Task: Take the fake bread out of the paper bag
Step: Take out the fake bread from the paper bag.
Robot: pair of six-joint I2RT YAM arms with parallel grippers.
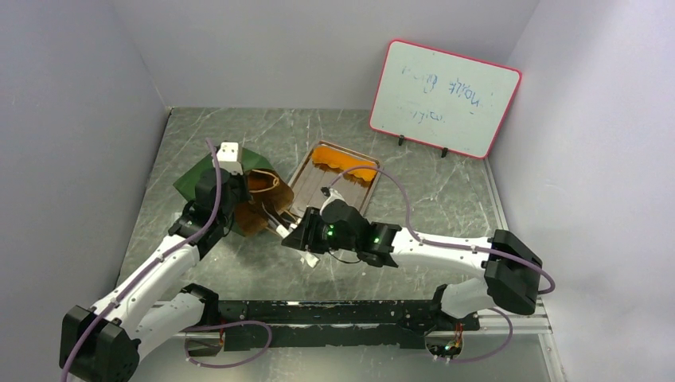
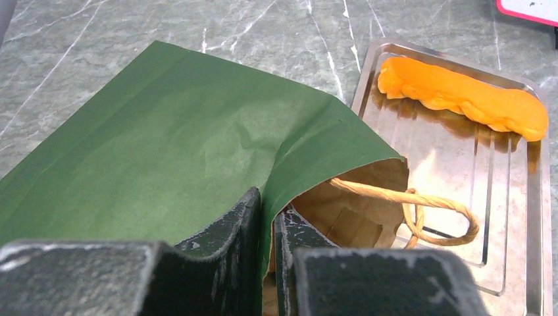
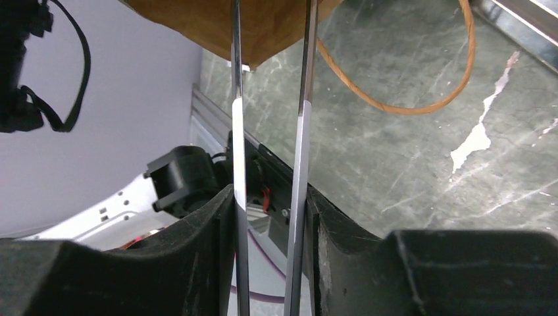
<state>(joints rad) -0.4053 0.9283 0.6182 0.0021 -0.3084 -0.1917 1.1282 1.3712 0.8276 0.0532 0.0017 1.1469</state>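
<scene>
Grey-green marbled table (image 1: 446, 215), white-veined, walled in pale on three sides. At far right, propped on edge, a whiteboard (image 1: 444, 99) with a pink rim and faint scribble, unreadable. To the left, lying on its side, the paper bag (image 2: 164, 145): dark green outside, brown inside, mouth turned right toward the tray. Just beside that mouth, a steel tray (image 2: 454, 178), ridged, with one twisted brown handle (image 2: 421, 201) looping out of the bag over its left part. At the far end of the tray, outside the bag and lying along the far rim, the bread (image 2: 460, 99): orange, long, lumpy like a braid. Well apart from both sets of fingers, touching neither.

Left gripper (image 2: 268, 227) pinched tight on the bag's upper wall at the mouth, green paper pressed thin between the black fingers (image 2: 230, 230). Right gripper (image 3: 270, 197) at the near right of the bag's mouth, narrow, clamped on a pair of tongs (image 3: 304, 131). Two slim metal arms, one against each finger (image 3: 204, 224), running forward to the brown paper at the opening. Tips hidden there; inside or only against the edge, impossible to tell.
</scene>
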